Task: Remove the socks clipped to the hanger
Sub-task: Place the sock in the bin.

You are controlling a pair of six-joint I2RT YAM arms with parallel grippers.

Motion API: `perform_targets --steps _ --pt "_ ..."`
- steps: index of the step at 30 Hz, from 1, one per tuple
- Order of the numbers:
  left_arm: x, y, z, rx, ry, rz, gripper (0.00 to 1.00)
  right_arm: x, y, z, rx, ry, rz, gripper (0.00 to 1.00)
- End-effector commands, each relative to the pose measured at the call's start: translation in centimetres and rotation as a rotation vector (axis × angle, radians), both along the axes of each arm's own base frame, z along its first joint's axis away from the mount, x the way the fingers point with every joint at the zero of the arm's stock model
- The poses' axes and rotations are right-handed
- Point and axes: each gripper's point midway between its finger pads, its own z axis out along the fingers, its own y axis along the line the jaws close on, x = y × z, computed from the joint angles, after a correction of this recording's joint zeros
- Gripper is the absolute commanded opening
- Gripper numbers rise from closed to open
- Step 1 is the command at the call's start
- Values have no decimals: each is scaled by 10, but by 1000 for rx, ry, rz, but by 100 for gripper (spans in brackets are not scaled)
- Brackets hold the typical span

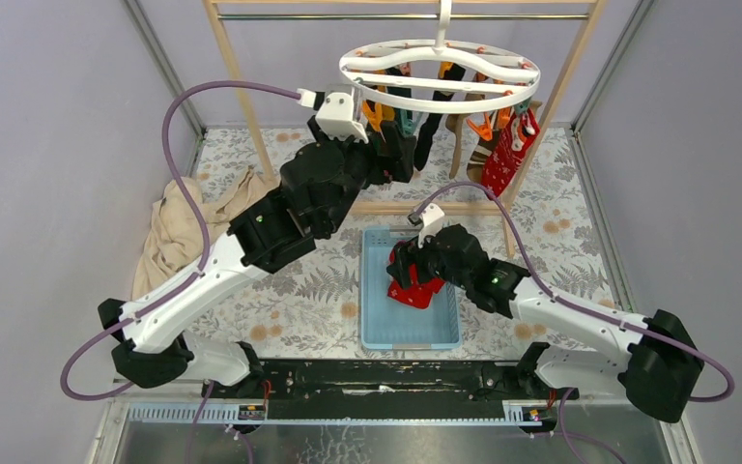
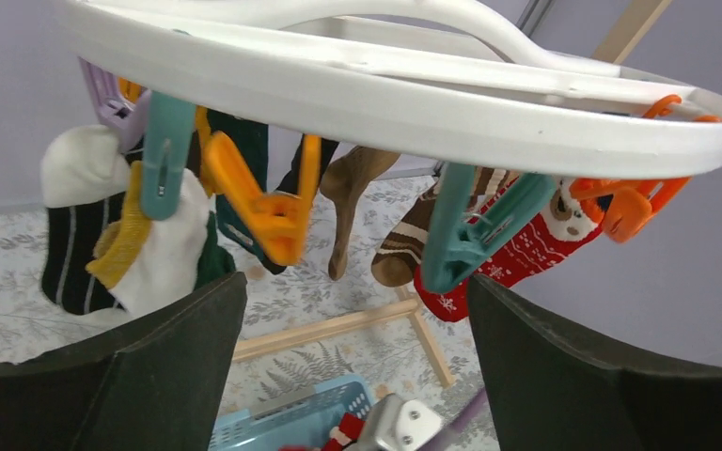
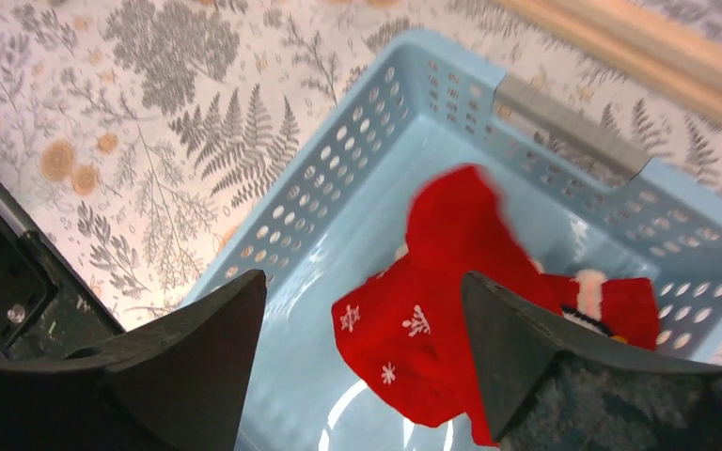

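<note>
Near the far edge of the worktop, the hanger [image 1: 440,70] hangs from the wooden rack [image 1: 234,87], and most of the socks [image 2: 517,249] dangle from its orange and teal clips [image 2: 268,211]. The left fingers [image 2: 150,376] are raised just beneath the ring, spread wide with nothing between them, probably lined up to take one of the hanging socks. Around the middle of the worktop, the right fingers [image 3: 169,376] hover over the blue basket [image 3: 338,141], also spread and empty. A red sock [image 3: 442,282] lies loose inside it, which suggests the basket is where freed socks are collected. Many socks are not yet unclipped.
</note>
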Motion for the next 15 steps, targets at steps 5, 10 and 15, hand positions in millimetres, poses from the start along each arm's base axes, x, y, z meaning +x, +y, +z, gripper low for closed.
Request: perform_targets --steps 5,10,15 --pt "-11 14 4 -28 6 -12 99 35 17 91 152 -270 -39 87" --pt "-18 27 7 -49 4 1 99 57 32 114 193 -352 -72 89" --pt "-27 57 7 -85 1 70 99 80 42 142 274 -448 -143 89"
